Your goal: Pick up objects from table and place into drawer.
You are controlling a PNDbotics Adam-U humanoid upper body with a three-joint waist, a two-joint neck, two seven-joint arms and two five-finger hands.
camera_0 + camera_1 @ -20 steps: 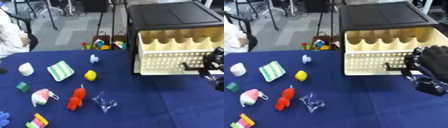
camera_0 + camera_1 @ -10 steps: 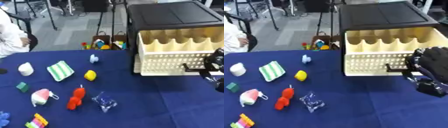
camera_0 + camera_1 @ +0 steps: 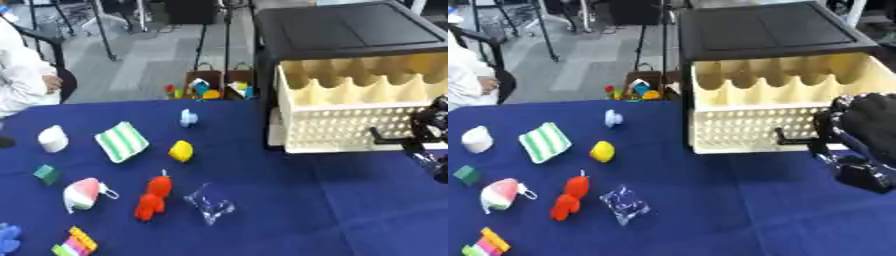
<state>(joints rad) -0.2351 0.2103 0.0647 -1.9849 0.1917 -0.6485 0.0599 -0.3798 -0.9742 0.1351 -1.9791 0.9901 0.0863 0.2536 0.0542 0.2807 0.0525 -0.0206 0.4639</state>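
Right hand (image 3: 866, 131) sits at the front of the cream drawer (image 3: 750, 131), over at the right edge of the blue table (image 3: 710, 210), fingers curled in around the dark handle (image 3: 794, 141) that sticks out of the perforated front panel. Drawer is pulled out of the black cabinet (image 3: 767, 30), its scalloped dividers open to view. The left hand shows in neither view.

Over on the left half of the table, the objects are spread out and lying apart from one another. A green-and-white striped piece (image 3: 122, 141) lies flat toward the far-left part, with a white rounded object (image 3: 52, 138) just beside it nearer the left edge. A small pale blue item (image 3: 188, 118) sits closest to the table's far edge. A yellow block (image 3: 181, 150) rests near the middle, just to the right of the stripes. Below it, a red figure (image 3: 153, 197) lies stretched out, and a clear crumpled wrapper (image 3: 210, 203) is just beside it on the right. A pink-and-white mask-like thing (image 3: 82, 193) is to the red figure's left, and a small green cube (image 3: 45, 173) lies nearer the left edge. Down at the near-left corner there's a multicoloured block stack (image 3: 73, 243) and a blue shape (image 3: 7, 238) cut off by the edge.
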